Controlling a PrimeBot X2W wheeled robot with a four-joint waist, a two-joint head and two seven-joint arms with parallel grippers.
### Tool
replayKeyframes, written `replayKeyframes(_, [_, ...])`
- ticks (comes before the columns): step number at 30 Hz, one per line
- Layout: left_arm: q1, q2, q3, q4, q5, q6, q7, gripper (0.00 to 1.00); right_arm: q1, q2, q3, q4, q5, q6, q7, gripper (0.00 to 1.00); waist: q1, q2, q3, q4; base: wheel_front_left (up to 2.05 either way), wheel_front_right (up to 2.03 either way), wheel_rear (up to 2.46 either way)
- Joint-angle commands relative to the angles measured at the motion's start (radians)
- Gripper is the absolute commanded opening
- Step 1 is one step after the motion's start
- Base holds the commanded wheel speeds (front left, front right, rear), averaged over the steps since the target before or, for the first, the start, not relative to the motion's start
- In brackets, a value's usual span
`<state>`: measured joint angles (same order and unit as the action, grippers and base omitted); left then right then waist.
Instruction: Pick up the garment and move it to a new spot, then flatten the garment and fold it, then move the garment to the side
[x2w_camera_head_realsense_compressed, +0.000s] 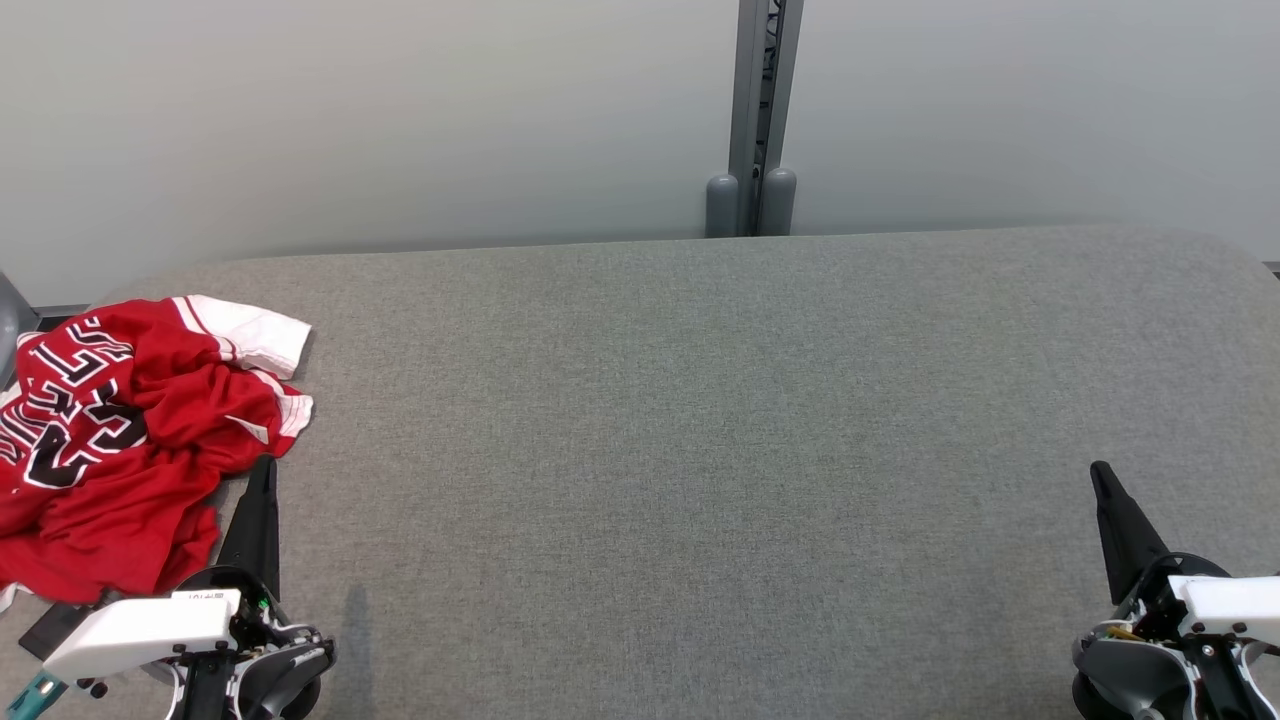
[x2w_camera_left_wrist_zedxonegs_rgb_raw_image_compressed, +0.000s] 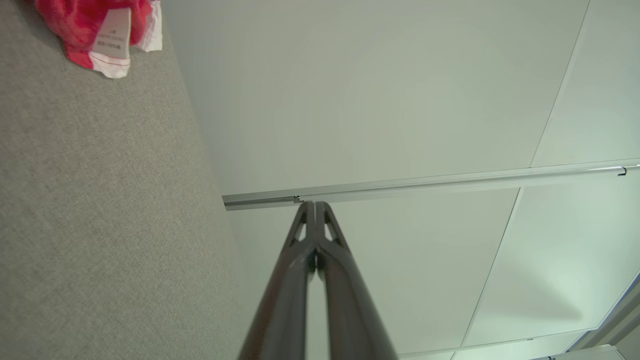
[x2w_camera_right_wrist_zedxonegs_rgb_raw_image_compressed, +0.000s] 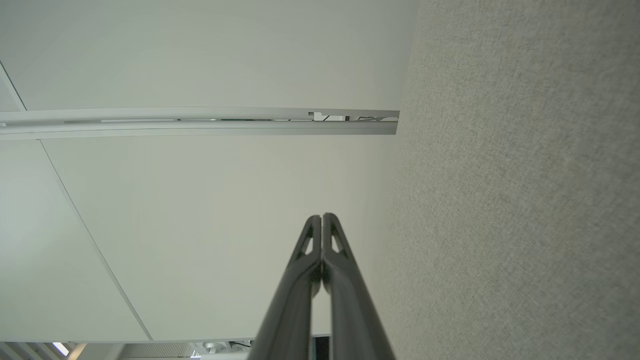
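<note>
Presently the left gripper (x2w_camera_head_realsense_compressed: 266, 472) and right gripper (x2w_camera_head_realsense_compressed: 1101, 472) are resting clenched and empty, the left probably needing to open before biting the garment (x2w_camera_head_realsense_compressed: 120, 450) at ten o'clock.

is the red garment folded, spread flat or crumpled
Crumpled: the red garment lies bunched in a heap at the left end of the grey surface, its lettering creased and white sleeve ends sticking out.

Open grey table (x2w_camera_head_realsense_compressed: 700, 450) right of heaped red garment (x2w_camera_head_realsense_compressed: 120, 450)
</note>
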<state>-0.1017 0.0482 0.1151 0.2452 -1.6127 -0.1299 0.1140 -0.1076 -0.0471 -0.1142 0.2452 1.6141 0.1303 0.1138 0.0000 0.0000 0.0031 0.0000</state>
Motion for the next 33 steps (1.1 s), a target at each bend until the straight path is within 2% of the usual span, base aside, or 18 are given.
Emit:
replayKeyframes(1, [-0.014, 0.002, 0.002, 0.000, 0.000, -0.004, 0.003, 0.00, -0.004, -0.005, 0.000, 0.002, -0.002, 0.001, 0.002, 0.00, 0.0000, 0.0000, 0.000, 0.000, 0.00, 0.00, 0.00])
replayKeyframes(33, [-0.014, 0.002, 0.002, 0.000, 0.000, -0.004, 0.003, 0.00, -0.004, -0.005, 0.000, 0.002, -0.002, 0.001, 0.002, 0.00, 0.0000, 0.0000, 0.000, 0.000, 0.00, 0.00, 0.00])
